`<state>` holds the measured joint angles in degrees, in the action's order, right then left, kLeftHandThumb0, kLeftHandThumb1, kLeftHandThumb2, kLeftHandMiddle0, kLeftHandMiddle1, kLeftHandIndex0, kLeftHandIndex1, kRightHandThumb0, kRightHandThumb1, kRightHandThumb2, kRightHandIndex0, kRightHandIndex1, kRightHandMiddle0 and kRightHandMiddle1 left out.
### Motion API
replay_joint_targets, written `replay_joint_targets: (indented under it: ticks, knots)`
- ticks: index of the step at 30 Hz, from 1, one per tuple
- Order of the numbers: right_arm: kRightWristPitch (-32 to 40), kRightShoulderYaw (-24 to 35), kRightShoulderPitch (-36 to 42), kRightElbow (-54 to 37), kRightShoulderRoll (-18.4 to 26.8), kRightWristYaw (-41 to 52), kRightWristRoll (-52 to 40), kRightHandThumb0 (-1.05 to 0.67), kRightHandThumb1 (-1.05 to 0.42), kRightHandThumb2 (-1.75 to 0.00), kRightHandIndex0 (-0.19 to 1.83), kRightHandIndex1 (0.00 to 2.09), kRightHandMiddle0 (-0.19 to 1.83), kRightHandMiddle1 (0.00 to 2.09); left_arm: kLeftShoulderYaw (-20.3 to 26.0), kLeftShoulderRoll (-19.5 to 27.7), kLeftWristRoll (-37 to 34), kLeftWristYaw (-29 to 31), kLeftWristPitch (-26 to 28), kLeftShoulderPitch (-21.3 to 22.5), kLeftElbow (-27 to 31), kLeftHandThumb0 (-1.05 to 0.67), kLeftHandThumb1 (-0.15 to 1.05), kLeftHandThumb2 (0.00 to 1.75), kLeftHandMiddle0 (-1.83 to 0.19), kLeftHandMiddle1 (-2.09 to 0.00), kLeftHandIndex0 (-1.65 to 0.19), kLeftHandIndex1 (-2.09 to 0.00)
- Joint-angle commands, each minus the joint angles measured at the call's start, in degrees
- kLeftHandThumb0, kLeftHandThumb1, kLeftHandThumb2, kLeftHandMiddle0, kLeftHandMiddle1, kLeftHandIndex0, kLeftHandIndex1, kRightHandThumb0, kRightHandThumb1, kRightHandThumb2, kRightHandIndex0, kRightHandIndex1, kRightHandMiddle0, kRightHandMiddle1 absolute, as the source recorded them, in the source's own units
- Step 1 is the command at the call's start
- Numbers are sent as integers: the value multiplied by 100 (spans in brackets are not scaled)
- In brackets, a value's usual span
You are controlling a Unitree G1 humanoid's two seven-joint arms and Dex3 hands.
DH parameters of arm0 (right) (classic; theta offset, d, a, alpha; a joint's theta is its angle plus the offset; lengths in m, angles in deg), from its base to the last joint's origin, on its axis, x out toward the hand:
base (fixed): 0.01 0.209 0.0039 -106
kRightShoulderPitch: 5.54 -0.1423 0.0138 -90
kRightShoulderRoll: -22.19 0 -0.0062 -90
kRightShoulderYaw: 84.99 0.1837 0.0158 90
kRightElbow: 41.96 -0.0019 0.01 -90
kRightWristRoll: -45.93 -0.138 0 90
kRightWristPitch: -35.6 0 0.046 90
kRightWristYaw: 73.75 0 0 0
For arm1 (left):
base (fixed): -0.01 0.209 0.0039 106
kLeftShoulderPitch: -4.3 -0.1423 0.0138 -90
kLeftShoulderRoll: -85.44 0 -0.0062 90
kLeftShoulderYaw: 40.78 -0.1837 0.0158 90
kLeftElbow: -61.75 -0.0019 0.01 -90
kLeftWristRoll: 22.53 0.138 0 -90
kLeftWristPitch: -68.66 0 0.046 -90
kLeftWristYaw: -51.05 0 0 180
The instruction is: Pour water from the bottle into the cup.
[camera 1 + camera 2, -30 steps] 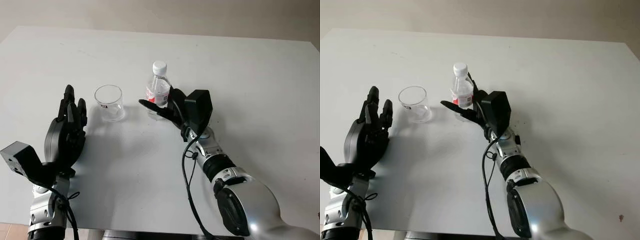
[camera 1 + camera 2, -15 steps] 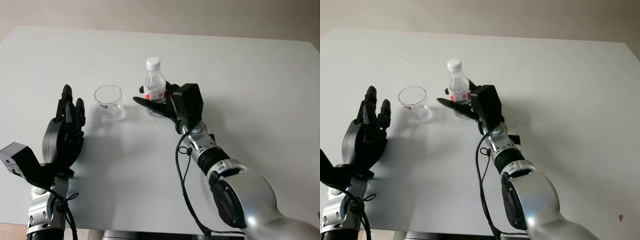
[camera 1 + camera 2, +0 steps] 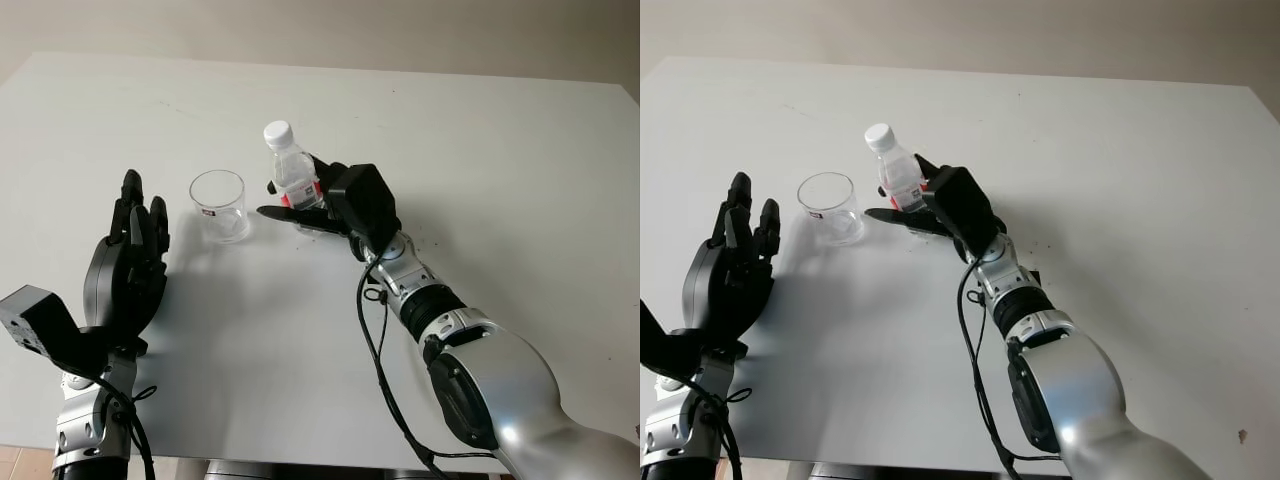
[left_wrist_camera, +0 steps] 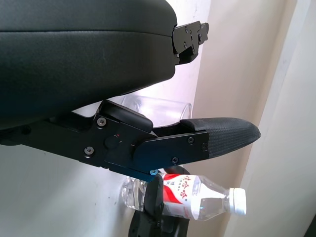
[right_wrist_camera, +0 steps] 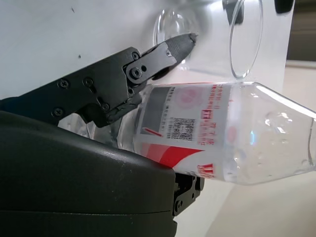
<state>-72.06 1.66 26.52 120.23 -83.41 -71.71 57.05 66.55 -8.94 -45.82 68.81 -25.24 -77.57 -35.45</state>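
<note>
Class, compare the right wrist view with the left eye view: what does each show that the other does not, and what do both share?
Right wrist view alone: the QR code on the bottle's label. Left eye view alone: the bottle's white cap, the open left hand beside the cup, and the table. Both share the bottle in the right hand, tilted toward the cup.

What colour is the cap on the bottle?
White; the cap tops the bottle held in the right hand, clearest in the left eye view.

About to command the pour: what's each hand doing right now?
Left hand: open, holding nothing, by the table's near-left edge beside the cup.
Right hand: fingers shut on the bottle, tilted toward the cup, cap on.
</note>
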Motion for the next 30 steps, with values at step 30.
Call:
replay_joint_targets:
  ticks: [30]
  knots:
    - [728,-1958,-1979,356,661,-1929,2491,-19,-105,-14,110,209,77,209,-4,-160,46,-161,-180,30,-4,-80,105,57,18,-6,19,-3]
